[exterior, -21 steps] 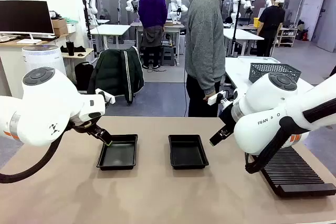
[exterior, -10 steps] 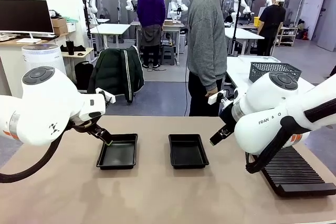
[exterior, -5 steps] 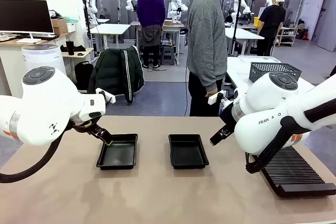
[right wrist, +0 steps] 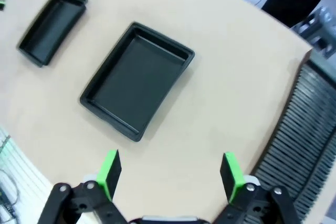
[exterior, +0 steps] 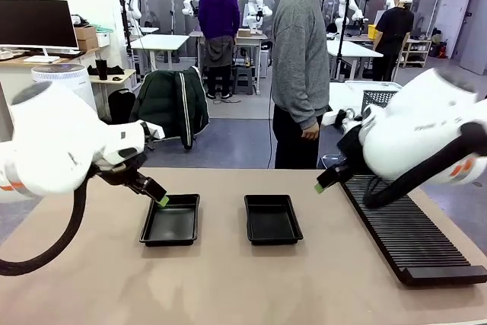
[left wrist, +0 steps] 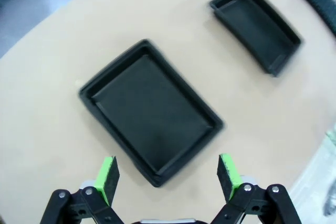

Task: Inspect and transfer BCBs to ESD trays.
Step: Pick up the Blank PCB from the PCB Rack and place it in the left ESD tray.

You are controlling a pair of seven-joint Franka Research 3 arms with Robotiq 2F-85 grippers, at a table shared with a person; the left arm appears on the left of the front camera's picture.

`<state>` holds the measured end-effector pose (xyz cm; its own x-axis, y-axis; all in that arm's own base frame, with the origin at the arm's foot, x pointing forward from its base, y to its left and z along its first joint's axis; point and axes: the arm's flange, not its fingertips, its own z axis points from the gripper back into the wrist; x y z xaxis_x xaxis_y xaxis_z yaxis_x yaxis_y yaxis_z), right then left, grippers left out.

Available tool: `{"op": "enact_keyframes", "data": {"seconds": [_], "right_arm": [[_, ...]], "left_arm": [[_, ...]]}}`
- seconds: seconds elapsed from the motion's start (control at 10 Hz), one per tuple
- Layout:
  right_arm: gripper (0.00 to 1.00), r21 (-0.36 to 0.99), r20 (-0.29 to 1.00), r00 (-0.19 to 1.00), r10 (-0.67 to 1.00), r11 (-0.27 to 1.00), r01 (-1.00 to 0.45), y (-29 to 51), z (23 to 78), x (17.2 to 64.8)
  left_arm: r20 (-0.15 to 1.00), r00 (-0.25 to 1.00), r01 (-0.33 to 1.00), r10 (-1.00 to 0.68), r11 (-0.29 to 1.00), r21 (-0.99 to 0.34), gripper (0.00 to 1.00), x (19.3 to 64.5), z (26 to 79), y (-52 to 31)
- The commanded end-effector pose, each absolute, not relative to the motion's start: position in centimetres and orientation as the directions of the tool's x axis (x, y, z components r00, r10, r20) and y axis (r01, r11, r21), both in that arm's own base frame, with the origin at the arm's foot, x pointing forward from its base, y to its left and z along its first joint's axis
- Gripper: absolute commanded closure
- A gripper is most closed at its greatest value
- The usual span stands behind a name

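Left tool (left wrist: 168, 173) spread wide, poised above left tray (left wrist: 149, 111); right tool (right wrist: 169, 176) equally spread, above table (right wrist: 226, 72) beside right tray (right wrist: 134, 85).

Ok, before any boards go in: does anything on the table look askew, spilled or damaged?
Nothing stands out. The left tray and right tray lie flat side by side, roughly parallel, bare inside, rims intact. The ribbed rack lies flat on the right. The left gripper and right gripper are open, holding nothing.
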<state>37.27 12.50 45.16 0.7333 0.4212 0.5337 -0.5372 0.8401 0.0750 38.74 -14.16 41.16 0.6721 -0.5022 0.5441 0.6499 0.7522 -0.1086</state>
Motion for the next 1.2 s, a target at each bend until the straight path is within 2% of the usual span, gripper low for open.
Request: {"op": "enact_keyframes", "data": {"seconds": [0.0, 0.3, 0.4, 0.6, 0.8, 1.1], "right_arm": [[0.00, 0.194, 0.537, 0.758, 0.370, 0.820, -0.538, 8.9, 46.3, 35.0], [0.00, 0.457, 0.516, 0.822, 0.241, 0.734, -0.502, 4.2, 48.0, 34.6], [0.00, 0.547, 0.481, 0.854, 0.200, 0.693, -0.470, 2.4, 48.0, 34.4], [0.00, 0.681, 0.436, 0.891, 0.126, 0.601, -0.418, -1.3, 47.8, 34.5], [0.00, 0.777, 0.418, 0.907, 0.049, 0.498, -0.385, -4.4, 47.0, 33.9], [0.00, 0.862, 0.374, 0.927, 0.026, 0.358, -0.358, -8.6, 45.9, 34.4]], "left_arm": [[0.542, 0.696, 0.669, -0.471, 0.700, -0.250, 0.00, 38.7, 44.3, -10.4], [0.587, 0.718, 0.673, -0.375, 0.591, -0.445, 0.00, 38.3, 48.3, -8.3], [0.593, 0.730, 0.676, -0.340, 0.490, -0.551, 0.00, 37.9, 48.6, -7.6], [0.602, 0.756, 0.650, -0.257, 0.396, -0.648, 0.00, 38.2, 48.2, -5.9], [0.589, 0.787, 0.616, -0.183, 0.247, -0.748, 0.00, 38.8, 47.6, -3.0], [0.562, 0.821, 0.571, -0.103, 0.176, -0.802, 0.00, 38.6, 46.9, -0.7]]}}
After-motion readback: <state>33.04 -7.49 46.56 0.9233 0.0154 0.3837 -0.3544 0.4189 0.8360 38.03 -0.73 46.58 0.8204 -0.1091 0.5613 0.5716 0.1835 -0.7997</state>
